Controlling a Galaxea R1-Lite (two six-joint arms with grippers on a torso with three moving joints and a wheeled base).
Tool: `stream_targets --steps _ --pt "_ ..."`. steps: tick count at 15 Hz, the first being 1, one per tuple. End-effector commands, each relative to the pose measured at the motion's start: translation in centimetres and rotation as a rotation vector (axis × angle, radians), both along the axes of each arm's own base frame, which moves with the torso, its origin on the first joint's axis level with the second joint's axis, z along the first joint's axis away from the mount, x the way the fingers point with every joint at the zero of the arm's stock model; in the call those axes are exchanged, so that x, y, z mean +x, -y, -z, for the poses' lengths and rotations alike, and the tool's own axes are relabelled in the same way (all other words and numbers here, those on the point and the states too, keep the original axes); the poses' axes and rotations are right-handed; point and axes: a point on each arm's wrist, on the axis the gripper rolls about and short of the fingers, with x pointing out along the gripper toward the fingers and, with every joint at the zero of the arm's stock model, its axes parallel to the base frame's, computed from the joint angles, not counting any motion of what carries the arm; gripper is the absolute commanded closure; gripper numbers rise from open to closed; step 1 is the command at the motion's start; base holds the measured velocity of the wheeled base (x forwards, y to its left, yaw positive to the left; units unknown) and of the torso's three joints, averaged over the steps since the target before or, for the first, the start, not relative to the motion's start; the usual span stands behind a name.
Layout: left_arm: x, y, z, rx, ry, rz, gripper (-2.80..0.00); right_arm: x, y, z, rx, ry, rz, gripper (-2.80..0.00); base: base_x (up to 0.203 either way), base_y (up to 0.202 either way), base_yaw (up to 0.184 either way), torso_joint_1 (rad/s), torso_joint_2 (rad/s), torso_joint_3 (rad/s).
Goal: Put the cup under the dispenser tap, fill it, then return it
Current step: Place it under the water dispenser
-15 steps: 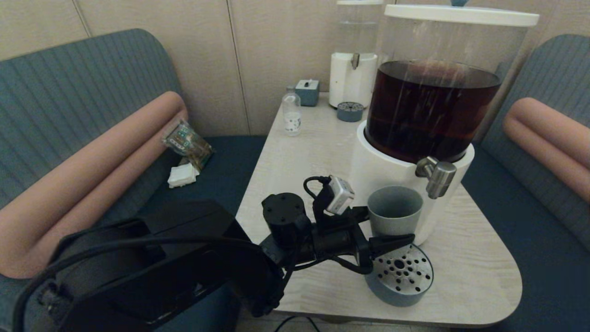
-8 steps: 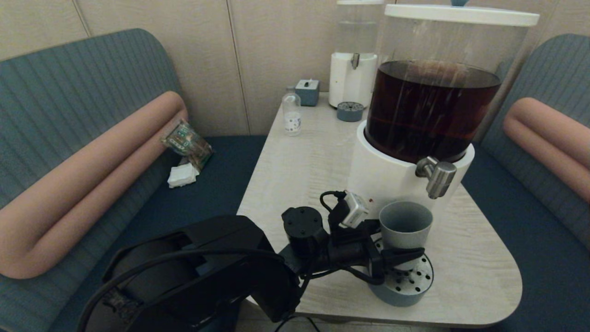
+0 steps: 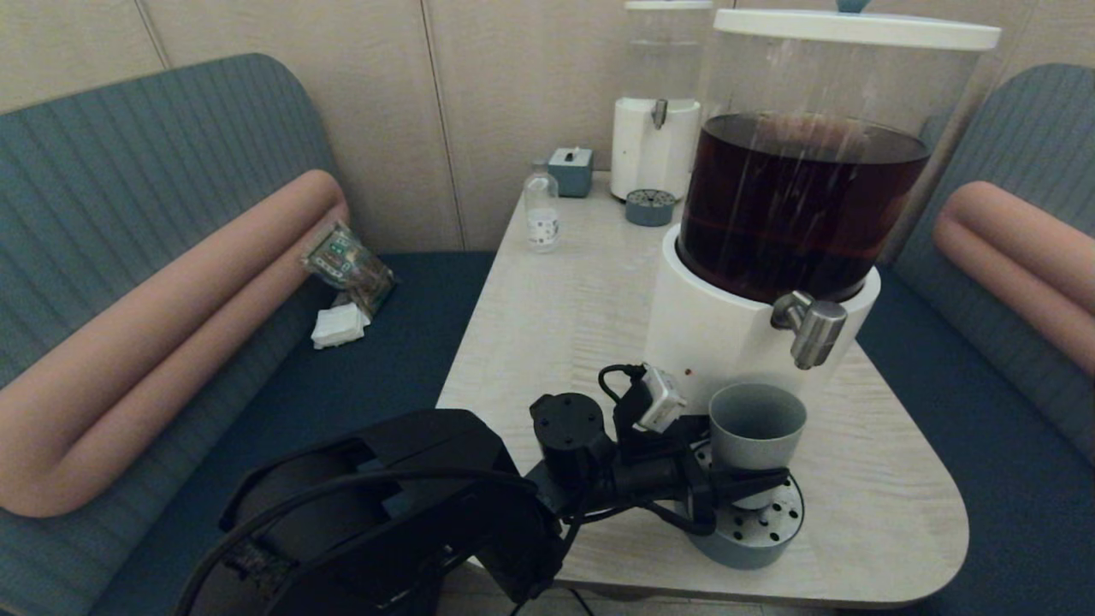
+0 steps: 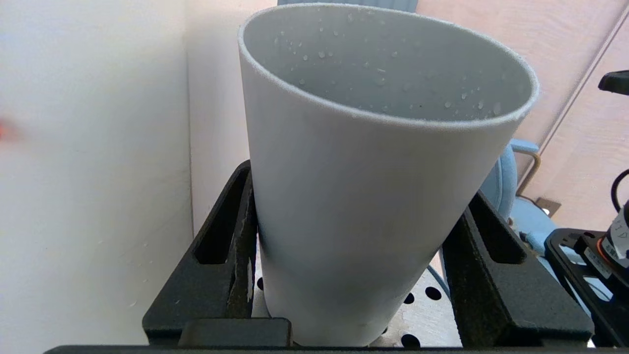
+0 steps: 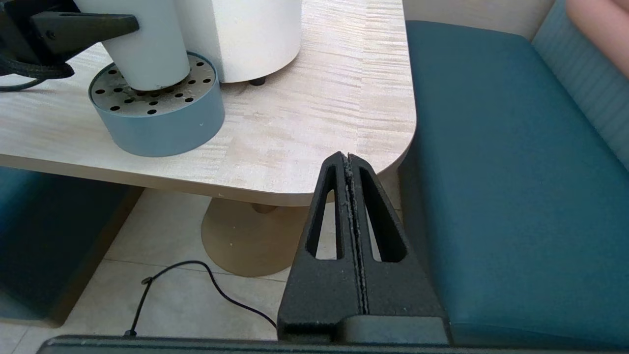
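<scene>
The counter [image 3: 565, 299] is seen with the big dispenser [image 3: 770, 257] on it, brown drink inside. The round drip tray [image 3: 753, 526] is placed in front of its white base. The cup [image 3: 756, 428] is stood on the tray, below the tap [image 3: 813, 329]. The cup is gripped by the left tool [image 3: 736, 466]. The right tool [image 5: 350, 162] is kept clenched, empty, beside the counter's edge.

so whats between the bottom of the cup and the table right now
The round perforated drip tray. In the right wrist view the cup, held by the left gripper, rests on its holed metal top, and the tray sits on the table.
</scene>
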Motion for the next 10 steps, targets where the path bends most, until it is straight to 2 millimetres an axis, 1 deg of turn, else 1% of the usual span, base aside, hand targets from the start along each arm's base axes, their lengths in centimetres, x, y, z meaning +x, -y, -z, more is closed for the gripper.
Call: stream_targets --steps 1,6,7,10 --pt "0.08 0.15 0.35 0.000 -0.001 0.004 0.00 -0.01 0.00 0.01 0.000 0.002 0.000 0.00 0.000 0.000 0.000 0.000 0.00 0.000" --pt "-0.01 0.26 0.35 -0.001 0.003 0.006 0.00 0.00 0.00 0.05 0.000 0.000 -0.001 0.00 0.000 0.000 0.000 0.000 0.00 0.000" --pt "-0.02 0.27 0.35 -0.001 0.003 0.007 -2.80 -0.01 0.00 0.01 0.000 0.002 -0.001 0.00 0.000 0.000 0.000 0.000 0.00 0.000" --pt "-0.21 0.45 0.35 -0.001 0.002 0.012 -2.80 0.00 0.00 0.05 0.000 0.000 -0.003 0.00 0.000 0.000 0.000 0.000 0.00 0.000"
